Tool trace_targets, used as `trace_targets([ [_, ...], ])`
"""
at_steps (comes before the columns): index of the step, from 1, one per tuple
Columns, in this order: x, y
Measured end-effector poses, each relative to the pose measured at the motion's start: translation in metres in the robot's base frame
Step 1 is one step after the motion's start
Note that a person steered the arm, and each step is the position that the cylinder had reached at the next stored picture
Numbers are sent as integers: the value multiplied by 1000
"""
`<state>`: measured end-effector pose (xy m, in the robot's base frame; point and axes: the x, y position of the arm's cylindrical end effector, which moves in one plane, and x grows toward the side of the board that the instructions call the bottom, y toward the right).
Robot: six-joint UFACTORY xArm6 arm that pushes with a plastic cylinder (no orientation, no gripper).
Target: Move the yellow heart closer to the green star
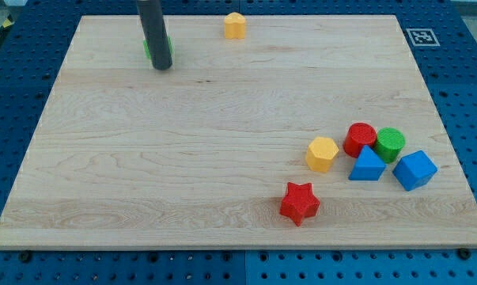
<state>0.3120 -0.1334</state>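
The yellow heart (235, 25) sits near the top edge of the wooden board, a little left of centre. The green star (147, 49) lies at the view's upper left and is mostly hidden behind my rod; only thin green slivers show at either side. My tip (162, 66) rests on the board right in front of the green star, about a hand's width to the left of and slightly below the yellow heart.
A cluster sits at the lower right: a yellow hexagon (323, 153), a red cylinder (360, 138), a green cylinder (391, 144), a blue triangle (368, 165) and a blue cube (415, 170). A red star (300, 203) lies below them.
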Motion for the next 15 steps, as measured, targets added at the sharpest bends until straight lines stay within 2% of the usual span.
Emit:
trace_targets([
  [2, -53, -21],
  [3, -66, -24],
  [4, -59, 2],
  [6, -24, 178],
  [7, -41, 191],
  [8, -70, 170],
  [10, -106, 171],
  [12, -97, 187],
  [13, -78, 172],
  [15, -81, 129],
])
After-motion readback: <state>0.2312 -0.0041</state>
